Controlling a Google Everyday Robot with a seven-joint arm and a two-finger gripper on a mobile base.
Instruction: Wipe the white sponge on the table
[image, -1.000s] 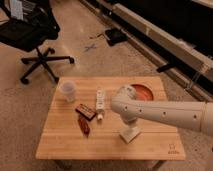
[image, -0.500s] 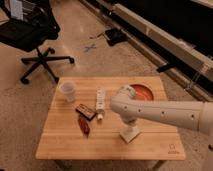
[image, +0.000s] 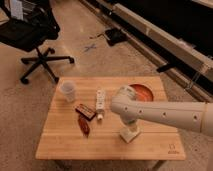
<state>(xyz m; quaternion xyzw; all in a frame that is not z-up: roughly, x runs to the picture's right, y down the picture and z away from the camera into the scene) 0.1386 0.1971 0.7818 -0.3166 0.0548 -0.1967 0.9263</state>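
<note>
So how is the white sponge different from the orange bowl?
The white sponge is pale, flat and blocky; the orange bowl is round, bright and bigger. The sponge lies nearer the camera, under the gripper; the bowl sits farther back. Both rest on the table.

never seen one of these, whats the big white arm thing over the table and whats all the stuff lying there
That is a robot's single arm, reaching in from the right. The one camera looks down from above on a low wooden table. At the arm's tip is its pincer, pointing down onto a small white sponge near the table's front edge; whether it grips the sponge I cannot tell. Also on the table: a clear plastic cup, a white tube, a dark packet, a reddish object and an orange bowl. An office chair stands on the floor behind.
</note>
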